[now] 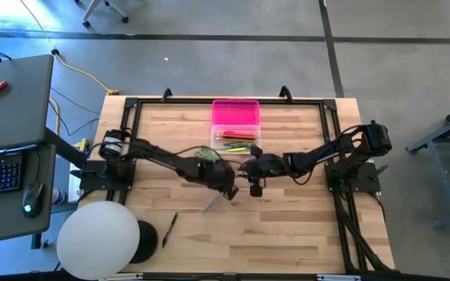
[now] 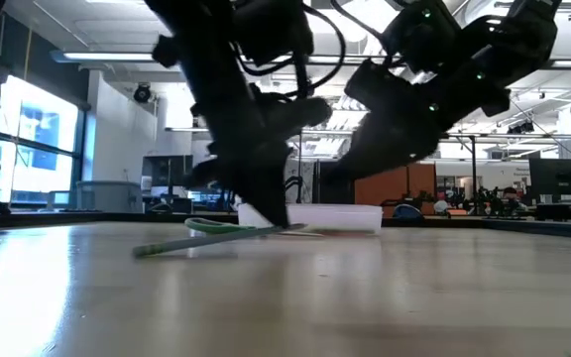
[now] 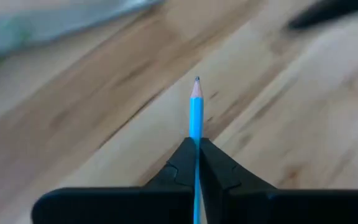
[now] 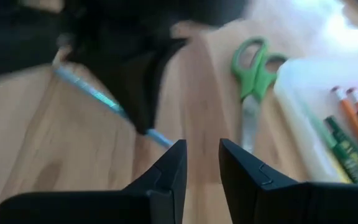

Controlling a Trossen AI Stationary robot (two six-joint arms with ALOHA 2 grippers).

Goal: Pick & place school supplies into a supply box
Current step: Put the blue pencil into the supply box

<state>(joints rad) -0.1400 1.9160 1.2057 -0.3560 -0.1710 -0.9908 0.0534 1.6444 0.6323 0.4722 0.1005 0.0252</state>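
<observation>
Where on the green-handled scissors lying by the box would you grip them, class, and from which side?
Grip the scissors across the narrow closed blades just below the green handles, coming straight down from above: they lie flat on the table, and the supply box crowds one side.

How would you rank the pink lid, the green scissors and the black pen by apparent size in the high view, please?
1. The pink lid looks largest by far.
2. The black pen, lying alone on the table.
3. The green scissors, though the left arm partly covers them, so second and third are unsure.
</observation>
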